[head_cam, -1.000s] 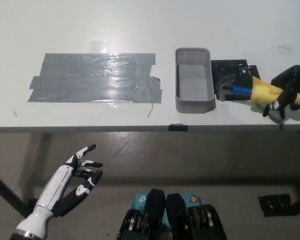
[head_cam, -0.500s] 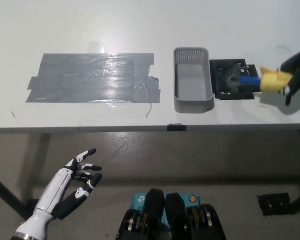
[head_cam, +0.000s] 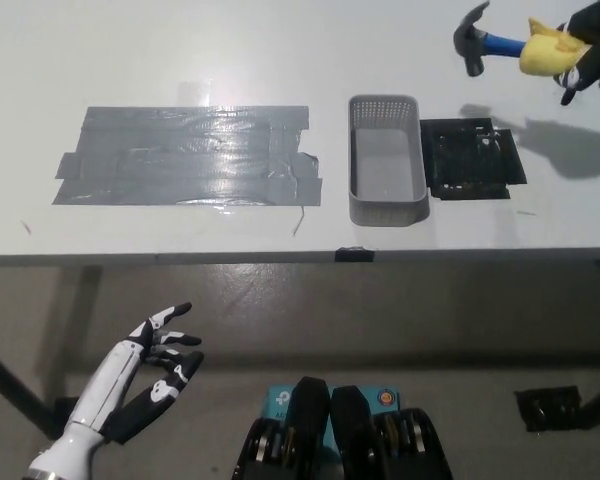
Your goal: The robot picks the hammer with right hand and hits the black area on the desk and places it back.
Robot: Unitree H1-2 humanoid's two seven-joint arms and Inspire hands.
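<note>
- Right robot hand (head_cam: 590,45): black, at the upper right corner of the head view, raised above the tabletop (head_cam: 280,60); its fingers are wrapped around the yellow grip of the hammer (head_cam: 505,45).
- Hammer: held roughly level, its blue shaft running leftward from the yellow grip to a dark head (head_cam: 470,48) that points down and to the left. The whole tool is clear of the surface, and its shadow falls on the tabletop to the right of the black area.
- Black area (head_cam: 472,158): a dark rectangular patch lying flat on the tabletop, below the hammer head in the picture and just beside the right wall of the basket.
- Basket (head_cam: 386,215): a grey perforated rectangular tray, long side running away from the robot, with nothing visible inside it.
- Tape patch (head_cam: 190,155): a wide block of overlapping grey strips stuck to the tabletop, left of the basket and apart from it.
- Left robot hand (head_cam: 145,365): white with dark fingertips, at the lower left, below the tabletop's front edge, fingers spread and holding nothing.
</note>
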